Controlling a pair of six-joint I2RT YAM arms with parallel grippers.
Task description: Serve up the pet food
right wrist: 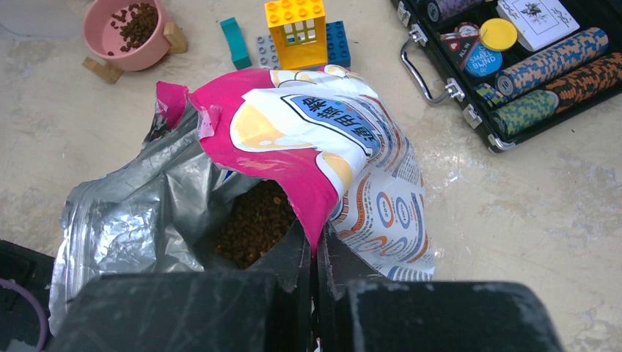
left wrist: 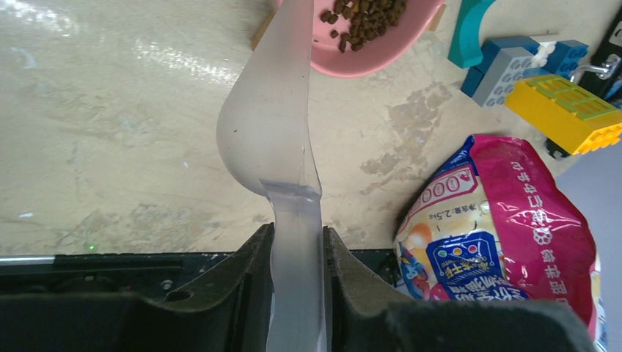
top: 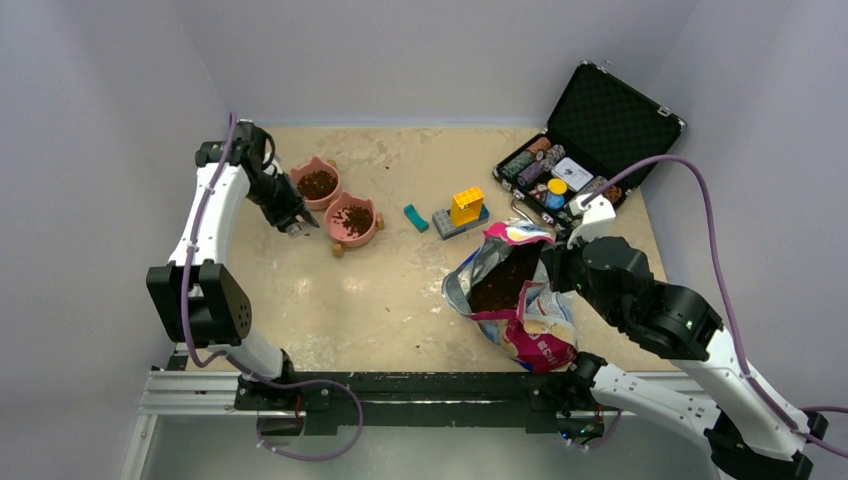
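Dark brown kibble (right wrist: 253,224) fills the open pink-and-blue bag (top: 520,300), whose silver lining shows. My right gripper (right wrist: 315,242) is shut on the bag's pink rim and holds its mouth open. My left gripper (left wrist: 297,242) is shut on the handle of a translucent plastic scoop (left wrist: 268,125), whose bowl lies beside the nearer pink bowl (top: 352,222). That bowl holds kibble (left wrist: 363,18). A second pink bowl (top: 316,183) behind it also holds kibble. In the top view the left gripper (top: 293,226) is just left of the bowls. Whether the scoop holds kibble does not show.
A teal piece (top: 415,217) and yellow, blue and grey toy bricks (top: 462,210) lie mid-table. An open black case of poker chips (top: 570,175) stands at the back right. White walls enclose the table. A few pellets lie loose near the bag.
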